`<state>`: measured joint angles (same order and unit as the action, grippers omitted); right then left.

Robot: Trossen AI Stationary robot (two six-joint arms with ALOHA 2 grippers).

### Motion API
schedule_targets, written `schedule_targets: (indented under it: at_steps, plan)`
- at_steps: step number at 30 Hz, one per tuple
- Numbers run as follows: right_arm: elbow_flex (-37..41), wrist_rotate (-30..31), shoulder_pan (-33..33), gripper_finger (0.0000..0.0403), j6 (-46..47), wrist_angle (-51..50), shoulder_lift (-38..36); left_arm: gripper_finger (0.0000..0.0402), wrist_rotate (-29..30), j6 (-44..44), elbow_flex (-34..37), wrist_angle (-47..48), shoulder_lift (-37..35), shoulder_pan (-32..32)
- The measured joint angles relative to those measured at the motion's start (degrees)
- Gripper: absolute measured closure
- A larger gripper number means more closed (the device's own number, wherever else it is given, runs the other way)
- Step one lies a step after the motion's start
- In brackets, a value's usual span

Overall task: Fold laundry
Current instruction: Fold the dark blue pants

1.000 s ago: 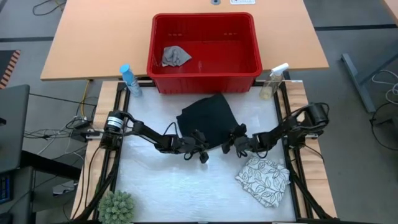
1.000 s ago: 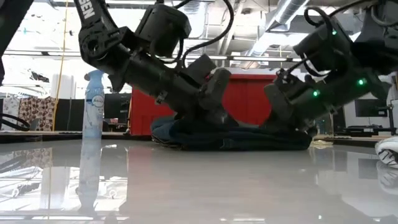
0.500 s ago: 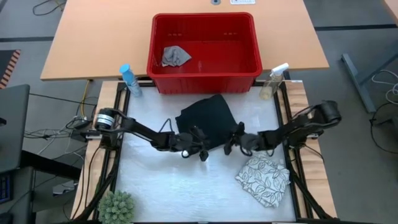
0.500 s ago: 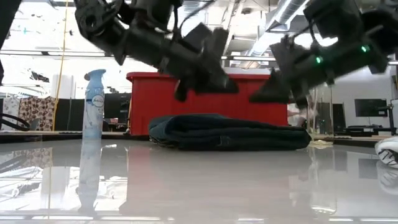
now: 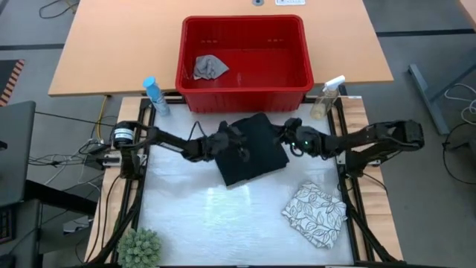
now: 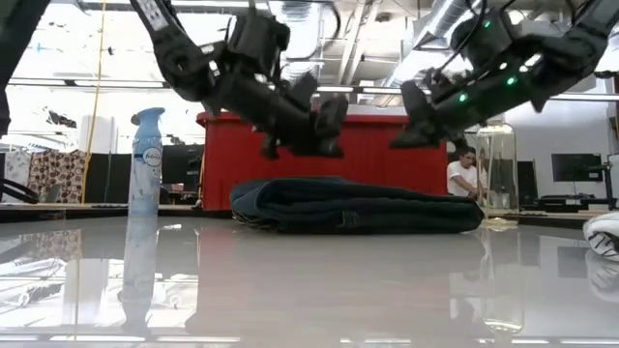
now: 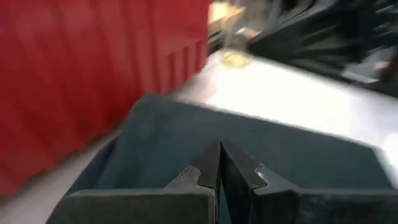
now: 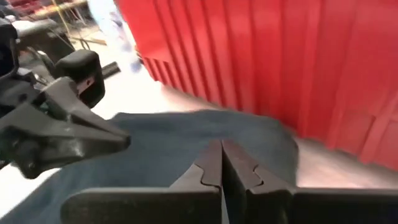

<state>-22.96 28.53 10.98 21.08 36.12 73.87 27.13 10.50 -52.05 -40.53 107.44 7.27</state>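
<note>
Progress looks like two of three pieces handled, judging by how they lie — take the red basket [image 5: 244, 52] as your marker and work from the near side toward it. Farthest from it, toward the table's near right corner, the leaf-print cloth [image 5: 316, 215] sits in a compact bundle, apparently already folded. Closer in, just in front of the basket, the dark jeans [image 5: 251, 148] lie as a flat, squared packet; in the low view they rest on the table with nothing gripping them.

Your left gripper [image 5: 239, 139] hangs over the jeans' basket-side edge, fingers pressed together on nothing. Your right gripper [image 5: 288, 134] sits at the packet's other side, just in front of the basket, also pinched shut and empty. Both are clear above the denim in the low view.

Inside the basket, the small grey cloth [image 5: 209, 67] lies crumpled — that, by my reading, is what you have left to fold.
</note>
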Motion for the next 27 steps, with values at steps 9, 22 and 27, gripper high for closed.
schedule_targets:
  at_steps: [9, 22, 27]
  plan:
    - [0.0, -9.3, 6.9, 0.0378, 4.5, 2.8, 11.3, 0.0401, 0.0, 9.6, 0.0, 5.3, 0.6, 8.5]
    - [-2.1, -14.5, 6.0, 0.0378, 13.2, 8.2, 23.9, 0.0402, -8.3, 17.2, -0.1, 19.5, 2.6, 10.7]
    - [-2.4, -15.6, 6.0, 0.0376, 13.0, 7.6, 18.1, 0.0401, -8.6, 19.0, -0.1, 19.6, 2.6, 10.7]
